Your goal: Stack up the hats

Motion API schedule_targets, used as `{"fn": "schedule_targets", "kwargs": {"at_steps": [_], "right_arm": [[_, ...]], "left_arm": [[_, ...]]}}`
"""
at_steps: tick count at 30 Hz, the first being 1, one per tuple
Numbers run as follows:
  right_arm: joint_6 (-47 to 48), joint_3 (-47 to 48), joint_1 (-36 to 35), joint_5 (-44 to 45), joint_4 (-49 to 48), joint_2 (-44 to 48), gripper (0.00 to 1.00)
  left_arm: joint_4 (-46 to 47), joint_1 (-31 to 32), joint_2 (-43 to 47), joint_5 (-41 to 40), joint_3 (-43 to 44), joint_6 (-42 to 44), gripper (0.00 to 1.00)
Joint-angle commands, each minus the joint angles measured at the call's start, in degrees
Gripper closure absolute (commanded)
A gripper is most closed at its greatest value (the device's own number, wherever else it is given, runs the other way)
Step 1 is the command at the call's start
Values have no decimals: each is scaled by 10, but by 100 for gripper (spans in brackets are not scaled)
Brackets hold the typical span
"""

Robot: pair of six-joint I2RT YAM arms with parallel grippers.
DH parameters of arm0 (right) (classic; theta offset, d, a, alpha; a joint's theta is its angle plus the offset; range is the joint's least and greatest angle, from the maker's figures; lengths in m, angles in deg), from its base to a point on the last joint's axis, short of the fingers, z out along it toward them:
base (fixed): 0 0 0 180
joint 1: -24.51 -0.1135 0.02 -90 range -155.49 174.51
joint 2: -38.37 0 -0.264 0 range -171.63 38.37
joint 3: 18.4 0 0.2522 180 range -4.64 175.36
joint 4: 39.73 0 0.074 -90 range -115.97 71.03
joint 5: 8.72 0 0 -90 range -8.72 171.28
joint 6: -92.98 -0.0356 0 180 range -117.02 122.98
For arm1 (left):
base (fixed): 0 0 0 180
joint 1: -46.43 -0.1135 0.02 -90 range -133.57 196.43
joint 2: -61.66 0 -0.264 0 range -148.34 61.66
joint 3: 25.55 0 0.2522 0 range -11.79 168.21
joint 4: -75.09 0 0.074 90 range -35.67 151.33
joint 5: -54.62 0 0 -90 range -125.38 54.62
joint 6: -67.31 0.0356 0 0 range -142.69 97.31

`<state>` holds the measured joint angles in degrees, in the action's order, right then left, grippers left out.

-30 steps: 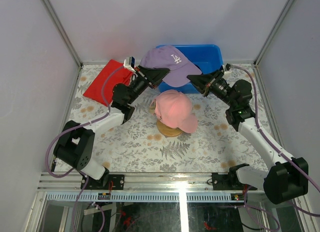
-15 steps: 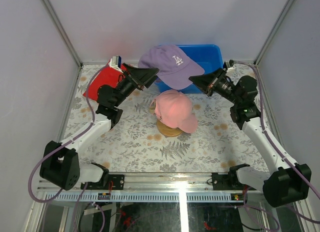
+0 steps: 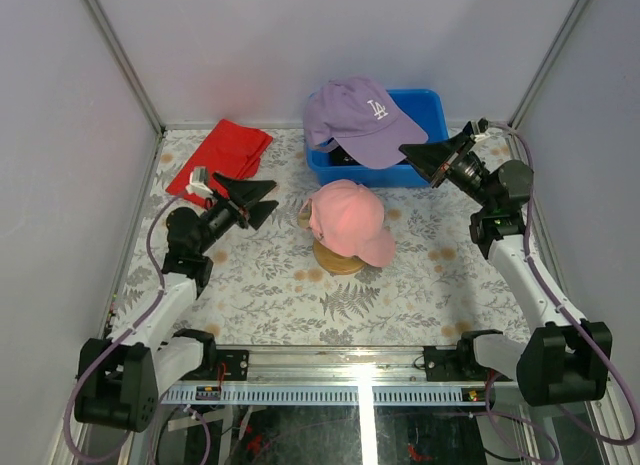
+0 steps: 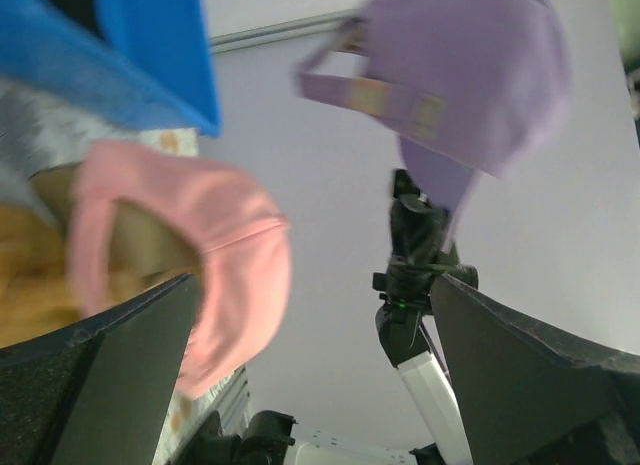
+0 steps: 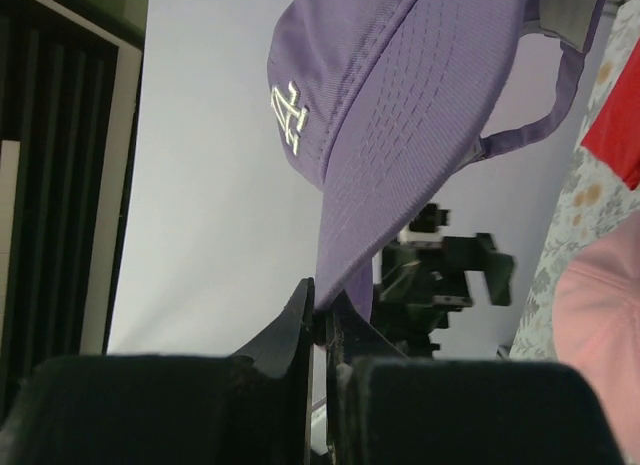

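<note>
The purple hat (image 3: 360, 115) with a white logo hangs in the air over the blue bin, and my right gripper (image 3: 410, 151) is shut on its brim. In the right wrist view the brim of the purple hat (image 5: 400, 95) runs down into the pinched right gripper (image 5: 322, 315). The pink hat (image 3: 345, 217) sits on a wooden stand (image 3: 338, 262), with a tan edge (image 3: 304, 213) showing under it. My left gripper (image 3: 262, 200) stands open and holds nothing, left of the pink hat and apart from it. Its view shows the pink hat (image 4: 210, 235) and the purple hat (image 4: 470, 75).
The blue bin (image 3: 425, 110) stands at the back, with something dark (image 3: 345, 157) inside it under the purple hat. A folded red cloth (image 3: 220, 160) lies at the back left. Grey walls close in both sides and the back.
My left gripper has let go of the purple hat, opened, and drawn back to the left and down. The right gripper has carried the hat a little right and back.
</note>
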<state>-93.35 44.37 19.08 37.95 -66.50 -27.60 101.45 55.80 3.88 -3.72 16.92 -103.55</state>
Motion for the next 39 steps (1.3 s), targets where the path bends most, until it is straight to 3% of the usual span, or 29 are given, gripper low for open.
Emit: {"fn": "schedule_targets", "kwargs": {"at_steps": [1, 7, 14, 25, 34, 37, 39], "right_arm": [[-70, -16, 2, -39, -139, -3, 100], [-77, -28, 5, -50, -146, 4, 100], [-75, -31, 8, -53, -142, 3, 100], [-73, -36, 9, -50, -143, 6, 100], [-73, -37, 12, -54, -141, 9, 100], [-74, -40, 13, -54, -141, 11, 100], [-74, -42, 14, -54, -141, 12, 100]], "left_arm": [[20, -38, -26, 82, -49, -56, 0], [44, -40, -102, 144, -53, -53, 0], [-134, -27, -81, 135, 8, 39, 0], [-202, 35, -116, 92, 46, 80, 0], [-168, 56, -171, 68, 62, 75, 0], [-151, 65, -194, 63, 73, 71, 8], [-136, 70, -205, 62, 77, 63, 23]]}}
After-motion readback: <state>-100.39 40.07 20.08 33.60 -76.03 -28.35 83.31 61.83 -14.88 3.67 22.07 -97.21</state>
